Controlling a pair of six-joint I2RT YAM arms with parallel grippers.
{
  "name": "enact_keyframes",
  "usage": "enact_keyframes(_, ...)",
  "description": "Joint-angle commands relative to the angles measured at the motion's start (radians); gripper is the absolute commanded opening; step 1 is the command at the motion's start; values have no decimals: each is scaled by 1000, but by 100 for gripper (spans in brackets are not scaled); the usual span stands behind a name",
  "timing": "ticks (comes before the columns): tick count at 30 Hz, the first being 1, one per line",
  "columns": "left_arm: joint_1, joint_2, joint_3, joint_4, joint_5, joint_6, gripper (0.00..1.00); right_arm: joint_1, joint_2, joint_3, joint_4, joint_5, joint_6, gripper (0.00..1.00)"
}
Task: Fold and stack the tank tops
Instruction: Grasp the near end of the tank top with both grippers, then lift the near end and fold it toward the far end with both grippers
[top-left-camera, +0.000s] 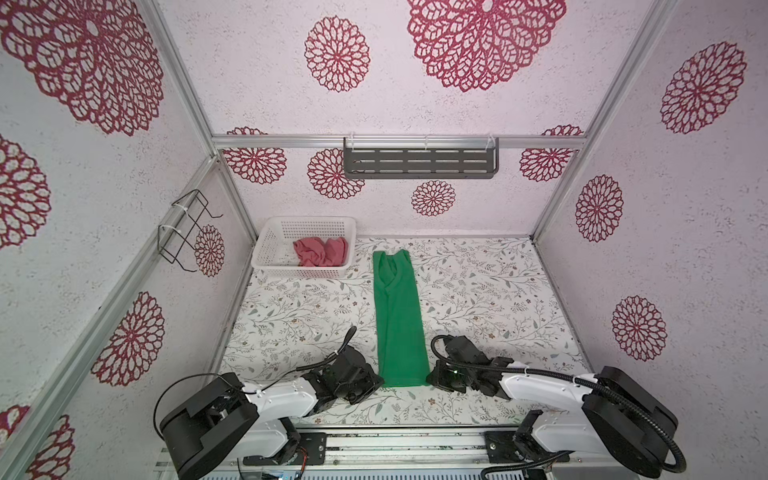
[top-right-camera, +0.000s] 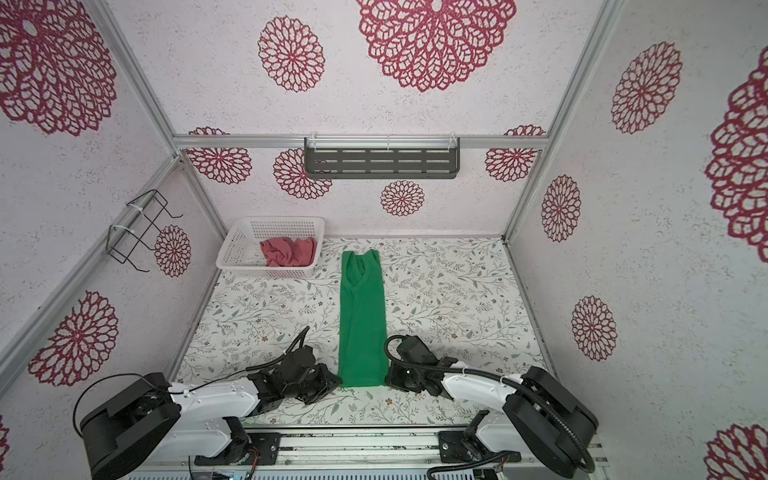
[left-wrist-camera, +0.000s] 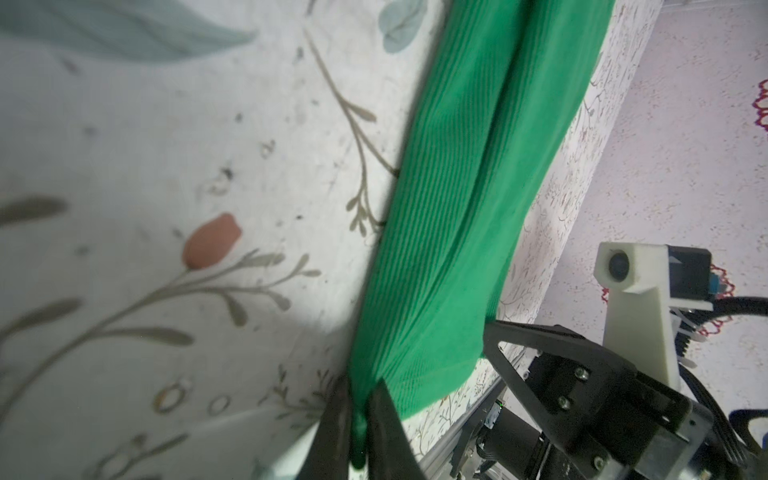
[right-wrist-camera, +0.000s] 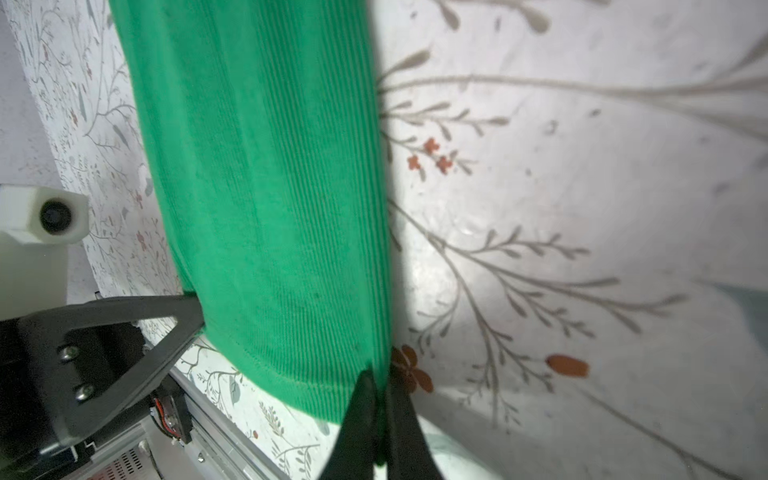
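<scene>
The green tank top (top-left-camera: 399, 316) (top-right-camera: 361, 316) lies folded lengthwise as a narrow strip on the table, straps at the far end. My left gripper (top-left-camera: 380, 380) (top-right-camera: 340, 380) is shut on the hem's near-left corner. In the left wrist view its jaws (left-wrist-camera: 359, 399) pinch green ribbed cloth (left-wrist-camera: 457, 208). My right gripper (top-left-camera: 428, 376) (top-right-camera: 386, 376) is shut on the hem's near-right corner. The right wrist view shows its jaws (right-wrist-camera: 380, 386) closed on the green edge (right-wrist-camera: 270, 208). The rose-red tank top (top-left-camera: 320, 251) (top-right-camera: 289, 251) sits crumpled in the white basket (top-left-camera: 266, 249) (top-right-camera: 232, 249).
The basket stands at the far left corner of the floral table. A grey slotted shelf (top-left-camera: 419, 162) hangs on the back wall and a black wire rack (top-left-camera: 187, 228) on the left wall. An aluminium rail (top-left-camera: 395, 440) runs along the table's front edge.
</scene>
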Motion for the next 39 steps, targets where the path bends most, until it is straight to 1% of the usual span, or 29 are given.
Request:
enact_keyframes(1,-12,-3,13,-85,-13,15,4,18,-30,-4,-37,20,5,0)
enact_keyframes(2,-12,-4,19,-88,-11,20,3,23,-32,-2,-38,22,8,0)
enact_keyframes(3,-13,-5,24,-95,-7,24,0,28,-37,1,-40,25,11,0)
enact_keyframes(8,-20,-42,55,-168,4,46,0,52,-84,11,-92,33,27,0)
enact_keyframes(10,-24,-81,84,-248,8,65,0,59,-120,31,-148,41,24,0)
enact_keyframes(12,-26,-133,130,-369,-2,101,0,60,-158,54,-204,50,12,0)
enact_keyframes(15,-19,-203,196,-518,-37,154,0,56,-198,98,-276,71,-22,0)
enact_keyframes(17,13,-223,229,-563,-21,195,0,41,-200,127,-294,75,-56,0)
enact_keyframes(19,51,-228,244,-569,17,235,0,19,-190,146,-284,68,-98,0)
enact_keyframes(22,123,-217,279,-600,63,305,0,-34,-163,193,-274,69,-165,0)
enact_keyframes(26,206,-155,371,-651,103,429,0,-105,-90,285,-279,53,-285,0)
enact_keyframes(32,289,17,515,-685,186,587,0,-207,70,430,-291,21,-461,0)
enact_keyframes(39,388,193,677,-719,221,725,0,-311,239,589,-291,-44,-593,0)
